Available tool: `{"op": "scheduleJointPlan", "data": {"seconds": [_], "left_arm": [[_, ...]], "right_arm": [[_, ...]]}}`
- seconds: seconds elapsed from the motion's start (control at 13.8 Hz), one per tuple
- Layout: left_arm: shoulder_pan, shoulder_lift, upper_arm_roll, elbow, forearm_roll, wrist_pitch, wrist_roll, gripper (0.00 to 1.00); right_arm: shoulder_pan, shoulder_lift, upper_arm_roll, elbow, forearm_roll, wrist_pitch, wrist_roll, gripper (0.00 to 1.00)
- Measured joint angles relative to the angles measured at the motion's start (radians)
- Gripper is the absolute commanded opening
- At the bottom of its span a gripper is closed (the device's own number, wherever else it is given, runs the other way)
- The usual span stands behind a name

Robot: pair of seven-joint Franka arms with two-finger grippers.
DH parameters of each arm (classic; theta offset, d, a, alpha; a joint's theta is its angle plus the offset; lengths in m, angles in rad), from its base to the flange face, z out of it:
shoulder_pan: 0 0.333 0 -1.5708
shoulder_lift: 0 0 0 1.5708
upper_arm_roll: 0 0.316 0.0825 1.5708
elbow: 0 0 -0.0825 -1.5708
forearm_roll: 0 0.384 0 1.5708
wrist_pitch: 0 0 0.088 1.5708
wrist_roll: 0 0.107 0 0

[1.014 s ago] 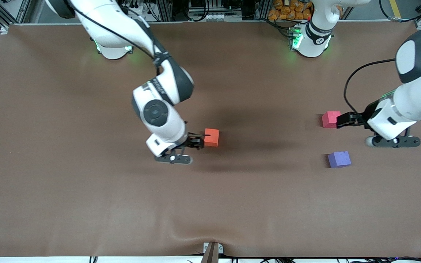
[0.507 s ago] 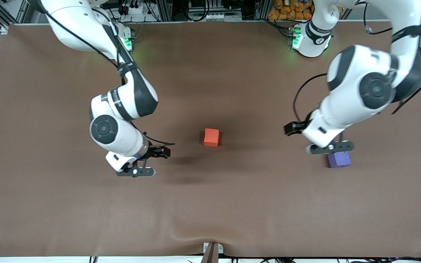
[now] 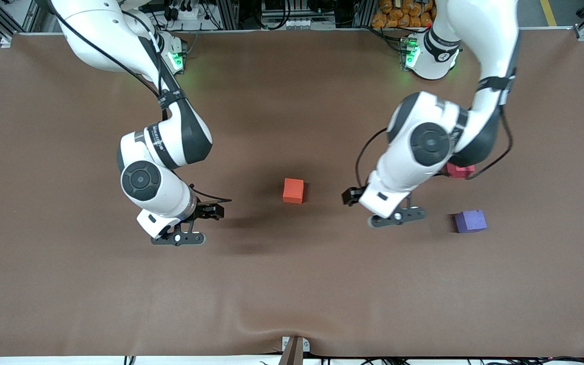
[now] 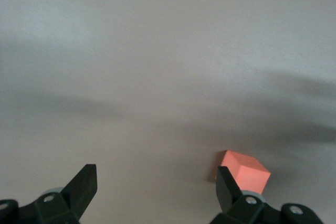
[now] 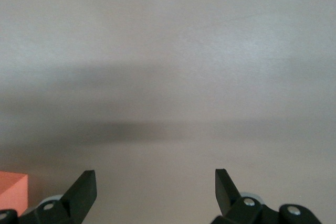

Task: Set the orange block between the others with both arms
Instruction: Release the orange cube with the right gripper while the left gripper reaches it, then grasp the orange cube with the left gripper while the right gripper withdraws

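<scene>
The orange block (image 3: 293, 190) sits alone on the brown mat (image 3: 292, 284) about mid-table. My right gripper (image 3: 215, 210) hangs open beside it toward the right arm's end, well apart from it. In the right wrist view only a corner of the orange block (image 5: 11, 190) shows, outside the open right gripper (image 5: 155, 179). My left gripper (image 3: 349, 196) is open beside the block toward the left arm's end, also clear of it. The left wrist view has the orange block (image 4: 245, 170) just past one fingertip of the left gripper (image 4: 155, 177). The red-pink cube (image 3: 461, 171) is partly hidden under the left arm. The purple cube (image 3: 470, 221) lies nearer the front camera.
The mat has a raised wrinkle (image 3: 271, 317) near its front edge, by a clamp (image 3: 295, 347). The two green-lit arm bases (image 3: 426, 50) stand along the back edge of the table.
My right gripper drew back from the orange block toward the right arm's end. My left arm swung from the red-pink cube to a spot close beside the orange block. The cubes stayed put.
</scene>
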State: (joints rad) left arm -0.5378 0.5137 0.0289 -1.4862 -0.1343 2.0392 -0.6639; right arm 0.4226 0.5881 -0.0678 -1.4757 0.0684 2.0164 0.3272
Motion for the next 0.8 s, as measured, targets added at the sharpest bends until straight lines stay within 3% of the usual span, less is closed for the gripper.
{"op": "scheduleJointPlan", "data": {"seconds": [0.36,0.8], "left_arm": [[-0.106,0.08,0.002,0.027,0.0,0.07,-0.13,1.0],[-0.214,0.184,0.006,0.033,0.028,0.207,-0.194,1.0]], "right_arm": [[-0.07,-0.023,-0.004,-0.053,-0.002,0.026,-0.048,1.0],[-0.194,-0.184,-0.008,-0.215,-0.005,0.092,-0.182,1.0]]}}
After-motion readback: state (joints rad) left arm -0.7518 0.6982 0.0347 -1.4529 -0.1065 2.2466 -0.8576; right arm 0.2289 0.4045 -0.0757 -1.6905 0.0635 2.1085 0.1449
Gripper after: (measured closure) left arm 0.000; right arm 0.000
